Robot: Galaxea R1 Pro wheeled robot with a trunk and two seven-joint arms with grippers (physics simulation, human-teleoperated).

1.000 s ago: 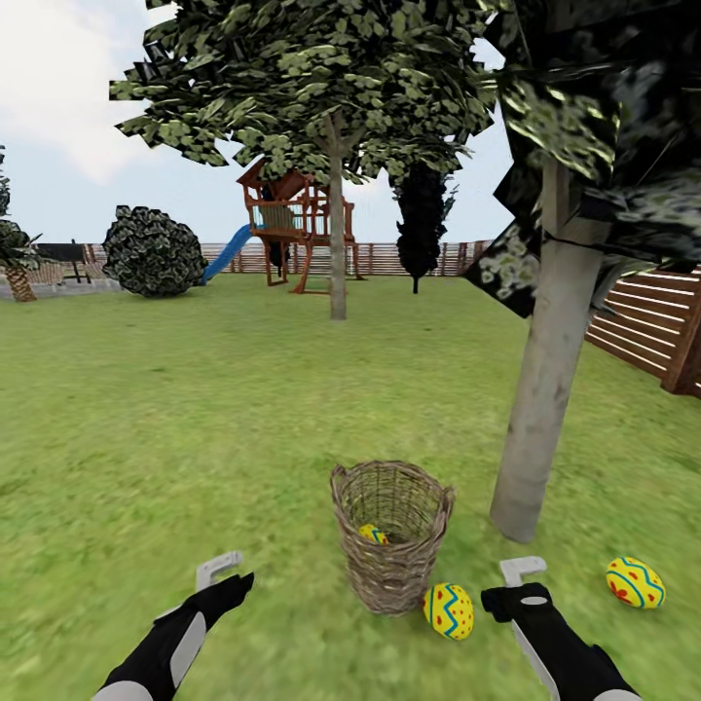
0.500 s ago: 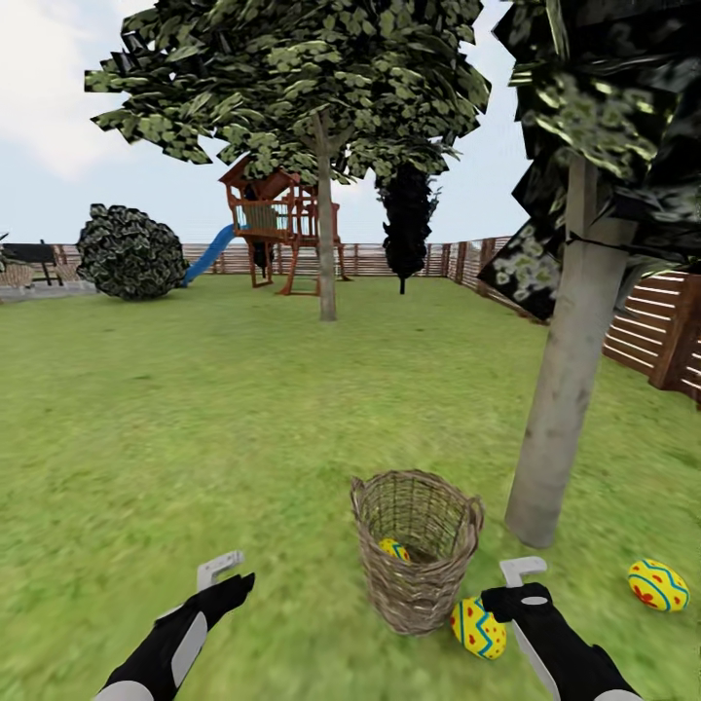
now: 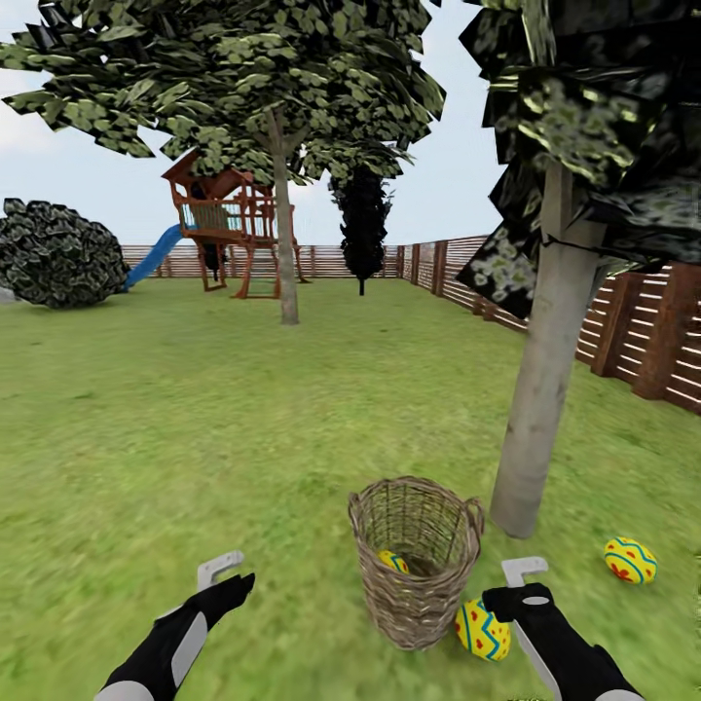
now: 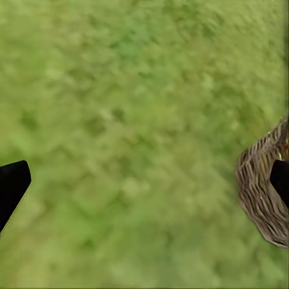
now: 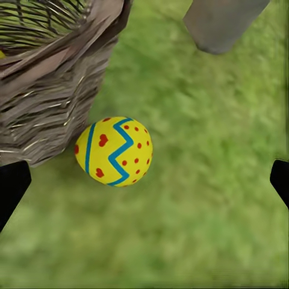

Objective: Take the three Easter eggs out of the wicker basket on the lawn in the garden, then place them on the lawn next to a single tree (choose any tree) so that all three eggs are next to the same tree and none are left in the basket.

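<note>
Lawn (image 3: 195, 438) – wicker basket (image 3: 417, 565) holds one egg (image 3: 393, 561) (two outside); both grippers' jaws spread, empty.

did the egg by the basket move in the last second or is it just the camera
No. The egg sits at the foot of the wicker basket as before; tree trunk, fence and playset all shifted together, so the camera turned.

A wooden playset (image 3: 230, 226) with a blue slide (image 3: 151, 269) is standing far back, a rounded dark bush (image 3: 56, 253) sitting left of it. A narrow black columnar tree (image 3: 362, 226) is rising before the rear fence.
</note>
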